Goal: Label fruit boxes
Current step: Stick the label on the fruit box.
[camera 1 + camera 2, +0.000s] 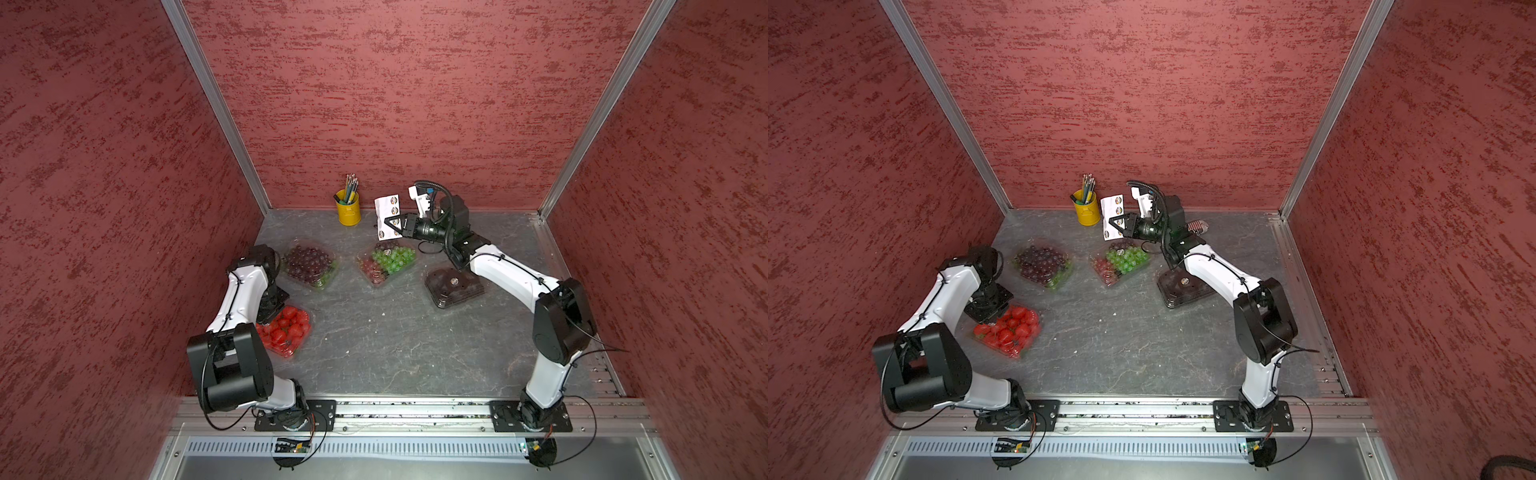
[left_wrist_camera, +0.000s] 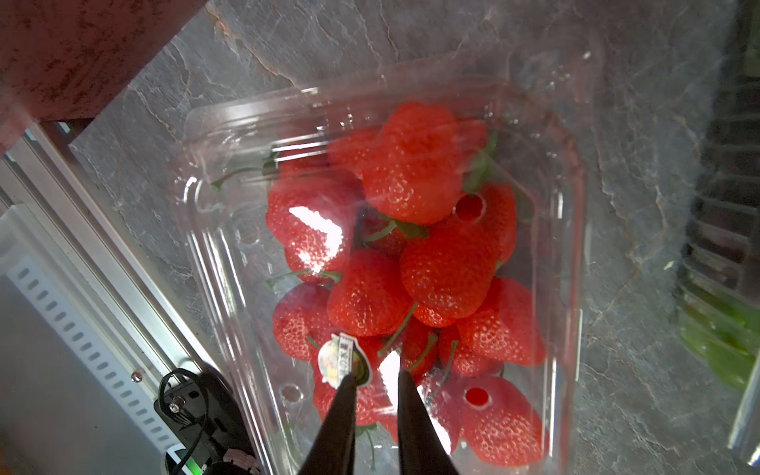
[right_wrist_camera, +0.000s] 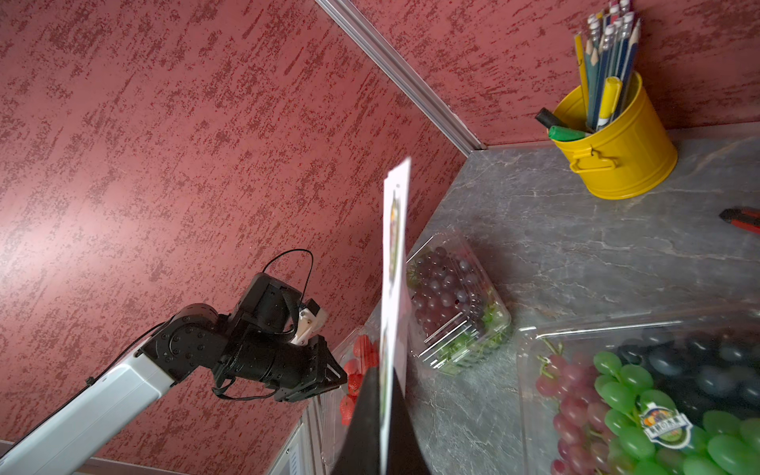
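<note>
My left gripper (image 2: 378, 375) hovers over the clear lid of the strawberry box (image 2: 411, 246) (image 1: 286, 332), jaws slightly apart. A round label (image 2: 341, 360) lies on the lid at one fingertip. In both top views the wrist hides those jaws. My right gripper (image 3: 380, 370) (image 1: 386, 220) is shut on the white sticker sheet (image 3: 395, 230) (image 1: 384, 205), held upright near the back wall. The dark red grapes box (image 1: 309, 259) and the green-and-red grapes box (image 1: 388, 259) sit mid-table. The latter carries a label (image 3: 664, 423). The black tray box (image 1: 453, 286) also has one.
A yellow pencil cup (image 1: 348, 208) stands at the back by the wall. A red-handled tool (image 3: 742, 218) lies on the table behind the right arm. Red walls close three sides, and a metal rail (image 1: 415, 409) runs along the front edge.
</note>
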### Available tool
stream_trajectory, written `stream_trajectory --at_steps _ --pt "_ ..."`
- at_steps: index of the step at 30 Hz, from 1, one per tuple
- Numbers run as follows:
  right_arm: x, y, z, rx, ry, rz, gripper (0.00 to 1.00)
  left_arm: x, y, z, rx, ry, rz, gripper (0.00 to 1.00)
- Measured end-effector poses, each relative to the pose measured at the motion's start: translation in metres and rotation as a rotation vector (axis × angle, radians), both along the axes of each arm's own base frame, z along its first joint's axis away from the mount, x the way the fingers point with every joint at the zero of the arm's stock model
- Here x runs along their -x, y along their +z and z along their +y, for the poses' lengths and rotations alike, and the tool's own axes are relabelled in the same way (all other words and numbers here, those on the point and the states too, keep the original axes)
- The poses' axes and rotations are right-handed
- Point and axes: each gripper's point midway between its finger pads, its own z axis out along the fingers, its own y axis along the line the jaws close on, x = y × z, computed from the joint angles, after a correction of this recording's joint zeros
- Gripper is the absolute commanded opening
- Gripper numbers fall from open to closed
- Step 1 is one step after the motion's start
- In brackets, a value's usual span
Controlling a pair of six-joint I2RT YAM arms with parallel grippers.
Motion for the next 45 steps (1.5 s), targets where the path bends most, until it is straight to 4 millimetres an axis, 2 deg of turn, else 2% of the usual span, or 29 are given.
stream_trajectory --at_steps 3,7,14,33,45 --pt "0.0 0.0 0.0 0.0 0.001 0.0 0.0 0.0 0.007 0.001 -0.01 0.0 -0.023 0.13" --pt "0.001 0.0 0.001 0.0 0.002 0.0 0.0 0.001 0.021 0.005 -0.042 0.011 -0.058 0.0" --pt "0.002 0.0 0.003 0.0 0.006 0.0 0.0 0.012 0.019 0.016 -0.041 0.074 -0.047 0.0" --pt "0.003 0.0 0.003 0.0 0.007 0.0 0.0 0.012 -0.005 0.011 0.023 0.086 -0.014 0.0" --pt "0.003 0.0 0.004 0.0 0.007 0.0 0.0 0.009 -0.006 0.011 0.029 0.071 -0.022 0.0"
